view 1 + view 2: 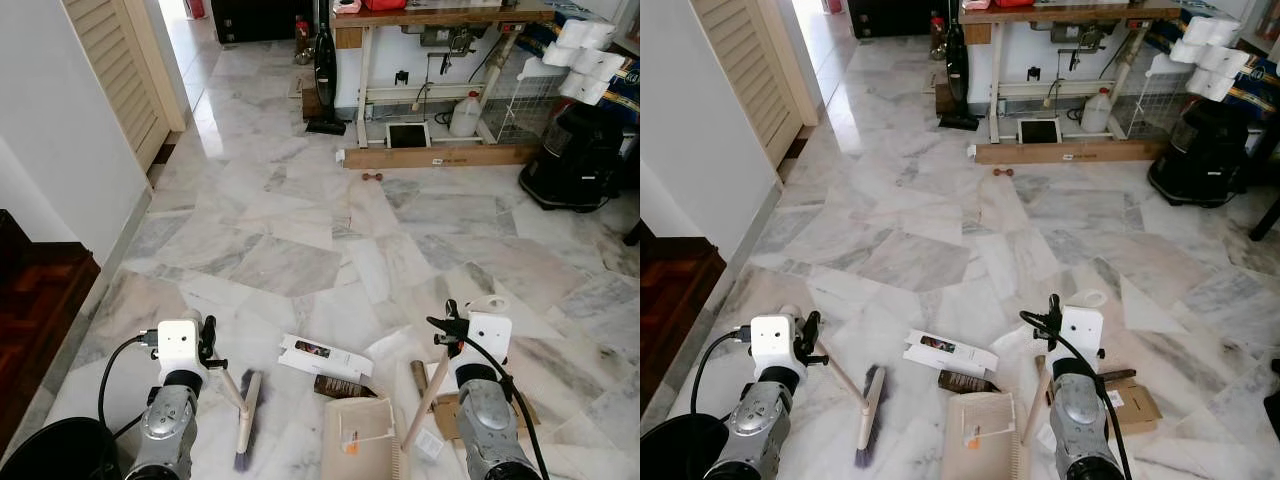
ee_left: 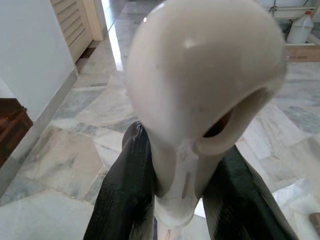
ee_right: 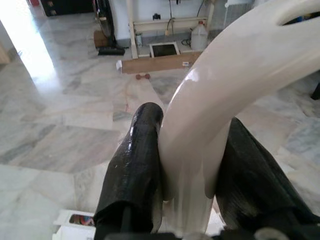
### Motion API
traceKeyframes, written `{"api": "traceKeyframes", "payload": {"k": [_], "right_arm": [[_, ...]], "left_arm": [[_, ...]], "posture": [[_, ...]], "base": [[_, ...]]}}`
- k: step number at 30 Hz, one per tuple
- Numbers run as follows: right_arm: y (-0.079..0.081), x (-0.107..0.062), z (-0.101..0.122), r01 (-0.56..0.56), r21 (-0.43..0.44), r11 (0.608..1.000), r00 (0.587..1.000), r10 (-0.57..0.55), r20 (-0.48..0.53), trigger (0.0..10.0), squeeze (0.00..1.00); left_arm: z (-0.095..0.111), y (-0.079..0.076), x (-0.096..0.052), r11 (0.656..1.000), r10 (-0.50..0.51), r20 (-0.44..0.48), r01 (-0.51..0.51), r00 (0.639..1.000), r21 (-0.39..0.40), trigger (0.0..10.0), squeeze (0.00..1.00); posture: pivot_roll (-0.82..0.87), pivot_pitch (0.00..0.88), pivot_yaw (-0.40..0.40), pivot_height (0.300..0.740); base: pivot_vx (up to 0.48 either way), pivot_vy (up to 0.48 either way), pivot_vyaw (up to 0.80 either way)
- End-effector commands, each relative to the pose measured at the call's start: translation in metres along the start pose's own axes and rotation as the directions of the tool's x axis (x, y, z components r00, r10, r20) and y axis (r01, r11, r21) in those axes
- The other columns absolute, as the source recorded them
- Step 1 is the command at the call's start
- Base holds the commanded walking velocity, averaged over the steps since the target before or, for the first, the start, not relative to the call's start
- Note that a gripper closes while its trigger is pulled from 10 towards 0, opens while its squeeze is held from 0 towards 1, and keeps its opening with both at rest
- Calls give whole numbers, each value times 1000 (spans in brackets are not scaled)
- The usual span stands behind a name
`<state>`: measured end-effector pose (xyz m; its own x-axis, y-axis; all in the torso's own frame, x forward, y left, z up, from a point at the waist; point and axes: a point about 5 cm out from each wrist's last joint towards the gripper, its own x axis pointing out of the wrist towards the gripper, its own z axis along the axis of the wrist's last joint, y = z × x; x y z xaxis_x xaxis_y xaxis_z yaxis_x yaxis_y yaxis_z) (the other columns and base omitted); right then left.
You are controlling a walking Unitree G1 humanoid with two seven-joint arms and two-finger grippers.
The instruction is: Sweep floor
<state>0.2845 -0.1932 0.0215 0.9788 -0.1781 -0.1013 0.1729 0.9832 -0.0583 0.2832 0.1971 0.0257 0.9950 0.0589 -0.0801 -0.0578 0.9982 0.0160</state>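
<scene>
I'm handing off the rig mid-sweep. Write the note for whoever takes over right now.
Left gripper: shut on the brush handle; brush head on the marble floor.
Right gripper: shut on the dustpan handle; dustpan rests on the floor between the arms.
Done: both tools in hand.
Left: white box, brown bottle and cardboard still lie loose; nothing visibly in the pan.

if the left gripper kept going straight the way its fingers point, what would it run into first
Probably nothing soon. The left gripper, shut on the brush handle, points across bare marble floor toward the louvred door and the workbench area. The handle's knob hides the middle of that line, so depth is uncertain.
</scene>
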Motion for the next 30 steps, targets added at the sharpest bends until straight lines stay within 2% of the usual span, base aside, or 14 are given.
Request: {"api": "traceKeyframes", "payload": {"k": [1,10,30], "right_arm": [[5,-3,-4,-13,-23,1000,1000,12,-15,10000,0],[7,-10,-16,-24,-40,999,997,22,-68,10000,0],[4,-8,-14,-9,-30,999,998,7,-62,10000,0]], "left_arm": [[-15,2,-7,1000,6,-82,-6,997,-6,10000,0],[-13,3,-6,1000,8,-74,-9,997,-7,10000,0],[-13,3,-5,1000,10,-74,-11,997,-11,10000,0]], "posture": [[-18,0,47,740],[-13,4,49,740],[-15,5,46,740]], "base": [[0,0,0],[0,0,0],[0,0,0]]}}
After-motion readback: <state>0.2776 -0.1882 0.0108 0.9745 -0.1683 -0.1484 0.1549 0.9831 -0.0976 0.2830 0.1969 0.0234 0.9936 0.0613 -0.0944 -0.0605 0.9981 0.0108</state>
